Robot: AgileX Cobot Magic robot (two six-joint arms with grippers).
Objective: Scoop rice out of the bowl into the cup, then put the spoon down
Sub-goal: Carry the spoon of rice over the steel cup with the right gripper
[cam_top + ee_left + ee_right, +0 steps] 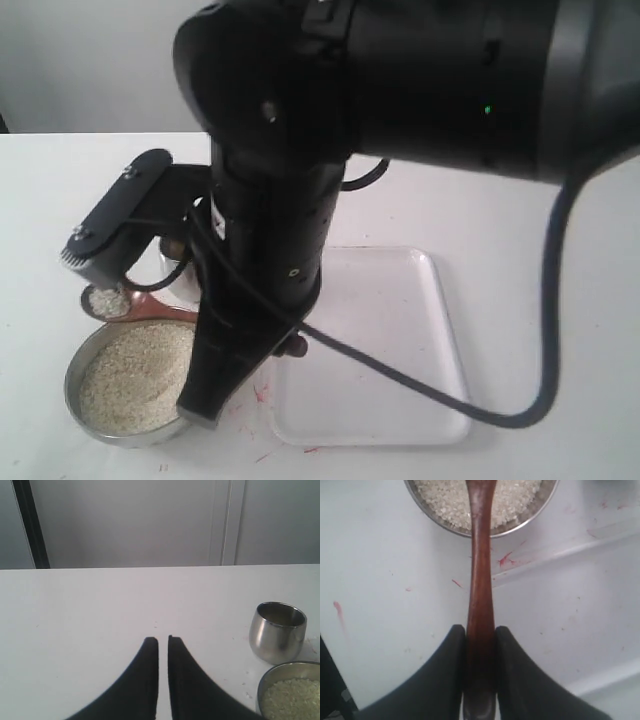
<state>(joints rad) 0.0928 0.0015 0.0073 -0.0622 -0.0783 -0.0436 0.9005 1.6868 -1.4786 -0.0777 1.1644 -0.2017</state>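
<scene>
The steel bowl (78, 415) of rice (135, 380) sits at the lower left of the exterior view. My right gripper (480, 627) is shut on the handle of the reddish-brown wooden spoon (481, 580), which reaches out over the bowl (540, 502) and its rice (440, 500). The spoon's head (108, 300) carries a heap of grains just beyond the bowl's far rim, near the shiny steel cup (168, 268), which the arm mostly hides. My left gripper (163, 639) is slightly open and empty over bare table, with the cup (277, 630) and bowl (285, 669) off to one side.
A white plastic tray (400, 400) lies right of the bowl, under the right arm; its raised edge (580, 550) shows beside the spoon. Red specks mark the white table. The right arm's black body and cable fill much of the exterior view.
</scene>
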